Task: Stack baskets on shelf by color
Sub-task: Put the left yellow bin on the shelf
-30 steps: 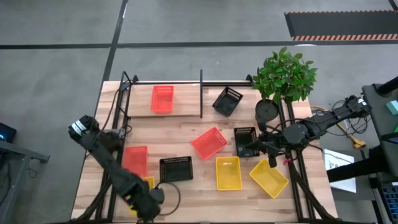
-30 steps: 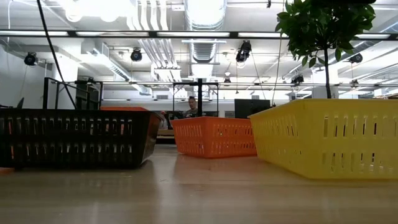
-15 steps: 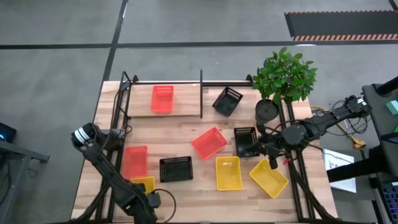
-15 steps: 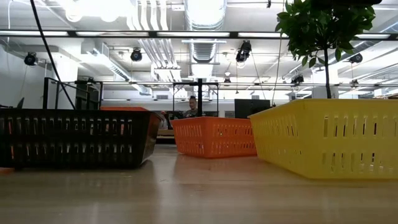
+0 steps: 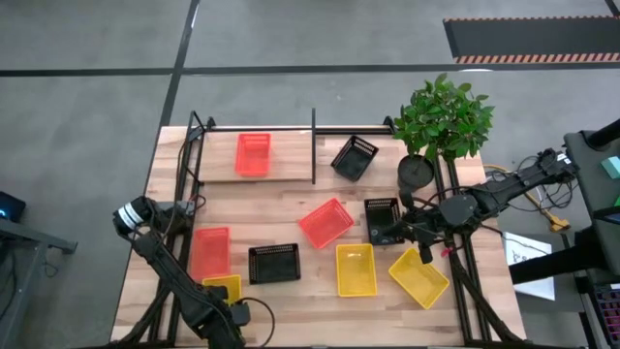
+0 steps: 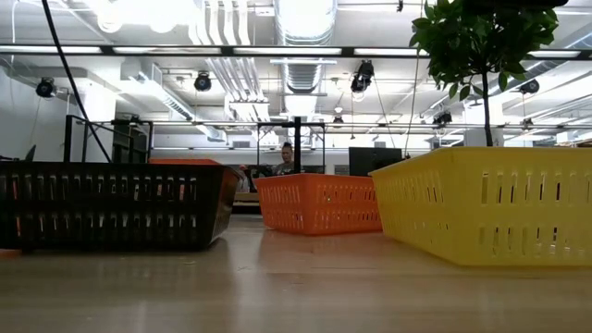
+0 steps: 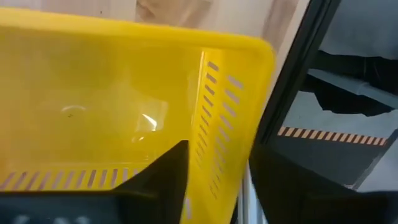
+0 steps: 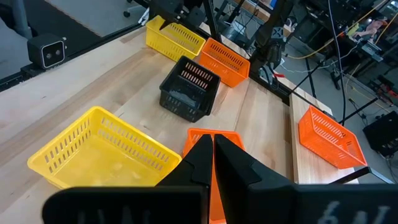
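Two dark, near-black jointed arms. Left arm (image 5: pixel 165 267): slim matte segments, rounded light-grey cap at the outer joint, thin black cable looping beside its lower end. Right arm (image 5: pixel 489 199): same dark finish, chunky cylindrical joints, black cables trailing along the far links, small red mark near its wrist. Flat, matte black fingers (image 8: pixel 227 158) with squared edges show in the right wrist view.

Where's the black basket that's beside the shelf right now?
High view: the black basket sits tilted on the table top, right of the divider post, beside the plant.
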